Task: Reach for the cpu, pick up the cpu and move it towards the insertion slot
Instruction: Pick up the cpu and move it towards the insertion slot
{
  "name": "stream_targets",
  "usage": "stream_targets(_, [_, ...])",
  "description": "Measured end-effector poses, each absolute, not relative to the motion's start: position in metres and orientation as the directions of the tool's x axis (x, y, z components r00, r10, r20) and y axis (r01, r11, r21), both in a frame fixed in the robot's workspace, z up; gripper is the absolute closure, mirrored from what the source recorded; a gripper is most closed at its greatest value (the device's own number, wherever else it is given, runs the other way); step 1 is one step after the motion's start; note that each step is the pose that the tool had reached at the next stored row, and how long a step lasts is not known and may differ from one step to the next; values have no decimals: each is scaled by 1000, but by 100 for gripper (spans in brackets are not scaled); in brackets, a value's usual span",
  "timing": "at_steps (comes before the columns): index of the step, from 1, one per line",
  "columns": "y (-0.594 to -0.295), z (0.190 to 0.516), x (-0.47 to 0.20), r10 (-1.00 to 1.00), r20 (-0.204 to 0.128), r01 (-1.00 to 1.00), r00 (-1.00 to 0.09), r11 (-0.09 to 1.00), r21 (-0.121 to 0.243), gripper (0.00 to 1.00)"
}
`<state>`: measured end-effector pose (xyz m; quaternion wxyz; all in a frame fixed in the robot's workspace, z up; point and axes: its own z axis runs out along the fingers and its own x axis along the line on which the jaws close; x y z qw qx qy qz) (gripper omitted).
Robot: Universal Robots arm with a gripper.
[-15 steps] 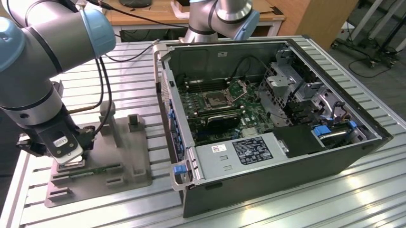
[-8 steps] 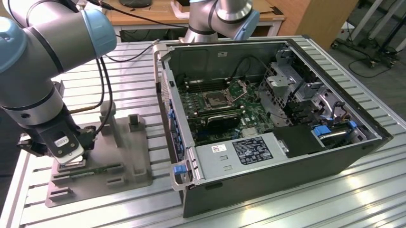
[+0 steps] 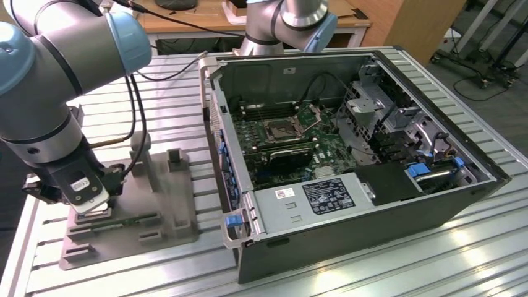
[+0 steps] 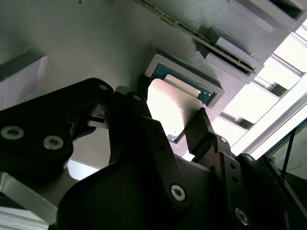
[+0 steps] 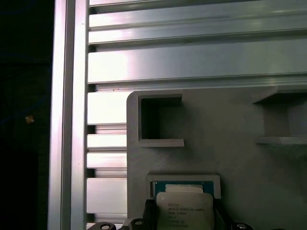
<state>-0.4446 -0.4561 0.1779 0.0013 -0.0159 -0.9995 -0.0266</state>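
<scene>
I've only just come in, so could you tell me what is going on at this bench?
A robot arm has its gripper down on the grey plastic tray at the exterior view's left, directly over the processor chip. As far as both wrist views show, the chip lies in its square recess in the tray and is not yet lifted. The socket it is meant for sits on the green board inside the open computer case, off to the exterior view's right.
</scene>
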Motion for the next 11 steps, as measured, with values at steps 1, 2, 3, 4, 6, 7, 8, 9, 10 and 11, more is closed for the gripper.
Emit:
stream_targets(1, [-456,179,-445,32,3,32,-999,998,54,45])
stream_targets(2, [-456,181,-445,32,4,32,-999,998,53,45])
stream_targets(3, [-456,183,-445,32,4,32,-999,998,53,45])
stream_targets(4, [-456,184,-445,32,4,32,-999,998,53,45])
stream_targets(6, [-456,187,-445,32,4,32,-999,998,53,45])
stream_targets(7, [-456,187,-445,32,4,32,-999,998,53,45])
stream_targets(8, [-456,187,-445,32,4,32,-999,998,53,45])
stream_targets(9, [-456,187,-445,32,4,32,-999,998,53,45])
stream_targets(10, [-456,187,-445,32,4,32,-999,998,53,45])
stream_targets(11, [-456,187,-445,32,4,32,-999,998,53,45])
